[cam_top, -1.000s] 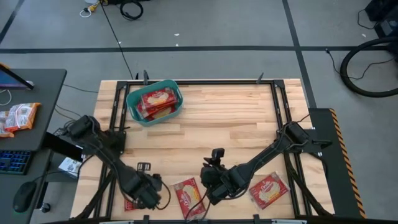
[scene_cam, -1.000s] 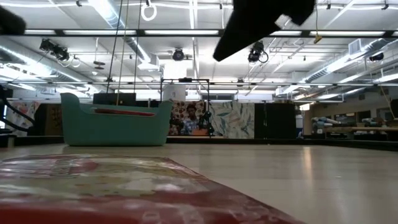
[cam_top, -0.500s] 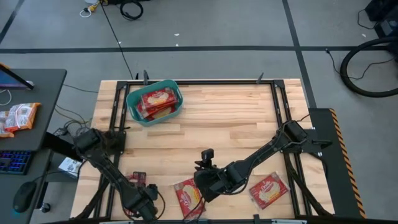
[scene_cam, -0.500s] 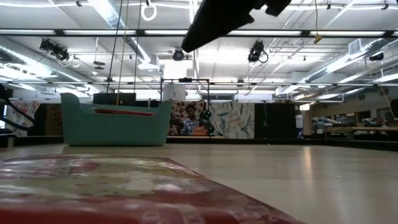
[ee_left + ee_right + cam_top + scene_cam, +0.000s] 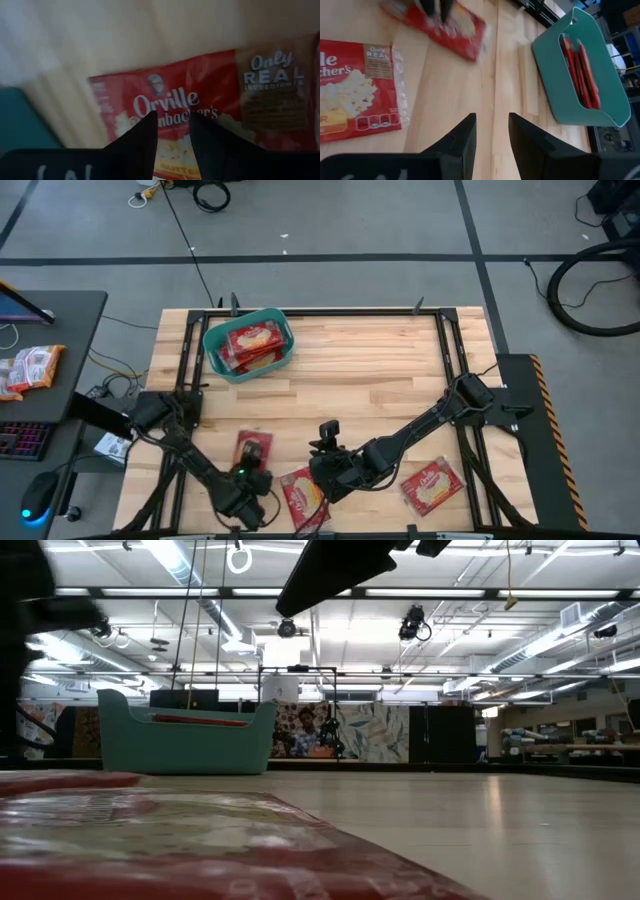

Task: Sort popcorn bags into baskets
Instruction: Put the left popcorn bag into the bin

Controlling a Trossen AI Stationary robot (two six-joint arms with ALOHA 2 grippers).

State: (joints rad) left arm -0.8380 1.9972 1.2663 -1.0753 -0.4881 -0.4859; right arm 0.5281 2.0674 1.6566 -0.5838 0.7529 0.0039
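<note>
My left gripper [image 5: 247, 470] [image 5: 172, 125] is near the table's near edge, left of centre, part open over a red popcorn bag [image 5: 251, 448] [image 5: 450, 27]. The bag stretches from the gripper toward the far edge. My right gripper [image 5: 320, 470] [image 5: 492, 125] hovers part open and empty just right of it, beside a second bag [image 5: 305, 498] [image 5: 350, 90] lying flat. A third bag [image 5: 432, 485] lies flat near the right corner. The teal basket [image 5: 208, 340] [image 5: 555, 65] stands at the far left with bags [image 5: 250, 342] upright in it. My left gripper's two fingers are apart over the popcorn bag at its near end [image 5: 172, 150]. The fingers come from the table's near side and lie along the bag. The bag sits low over the table [image 5: 60, 780]; whether it touches the wood I cannot tell.
The second bag fills the low view's foreground [image 5: 150, 840], and the basket [image 5: 185, 745] stands beyond it. Bare wood lies between the grippers and the basket. A black frame edges the table. A side desk at the left holds more packets [image 5: 30, 365] and a keyboard.
My left gripper has moved from the near-left edge toward the right and the far edge, and the bag has moved too. The bag now shows ahead of the fingers, where it was hidden under the gripper. My right gripper has drifted toward the table's left.
</note>
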